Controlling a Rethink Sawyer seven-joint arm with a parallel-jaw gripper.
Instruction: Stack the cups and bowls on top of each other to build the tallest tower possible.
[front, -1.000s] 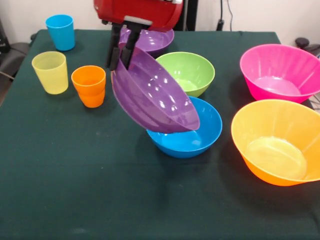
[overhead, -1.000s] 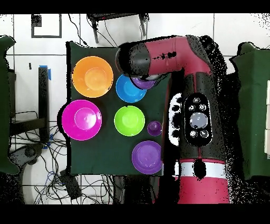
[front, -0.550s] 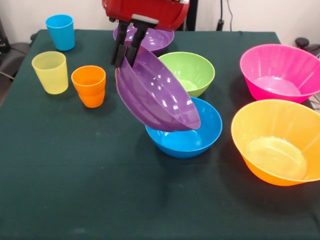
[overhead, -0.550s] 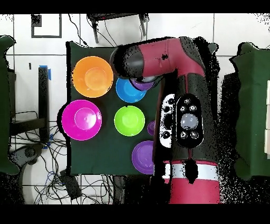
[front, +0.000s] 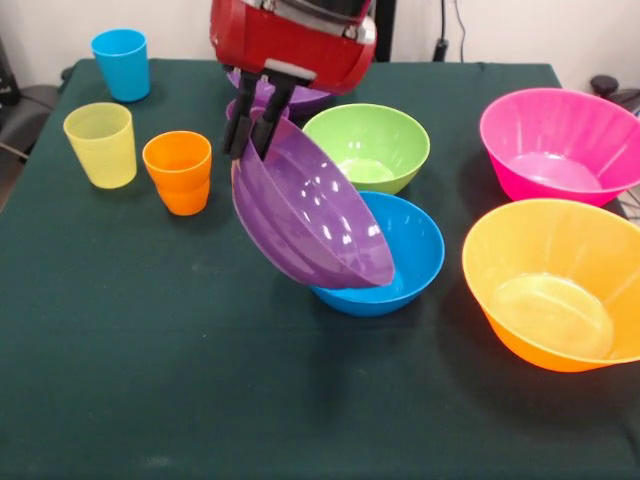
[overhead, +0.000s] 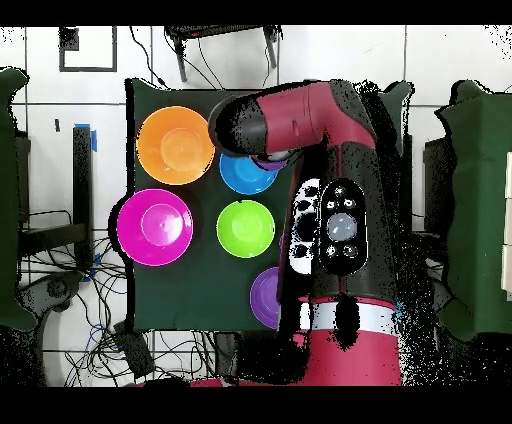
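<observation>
A glossy purple bowl (front: 310, 215) is catching white highlights above a bright blue bowl (front: 405, 262); a lime green bowl (front: 375, 145), a translucent pink bowl (front: 560, 145) and an orange bowl (front: 555, 285) are glowing on the dark green tablecloth (front: 150, 350); blue cup (front: 121, 64), yellow cup (front: 101, 144), orange cup (front: 179, 172); the arm (front: 295, 35) is showing red and black.

Red arm (front: 292, 38), blk hand (front: 252, 135)

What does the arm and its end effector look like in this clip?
A bulky glossy red arm with black joint sections and a white band near its base. A black panel with round grey buttons sits on its upper surface. The end effector has slim black fingers below a red housing with a grey plate.
</observation>
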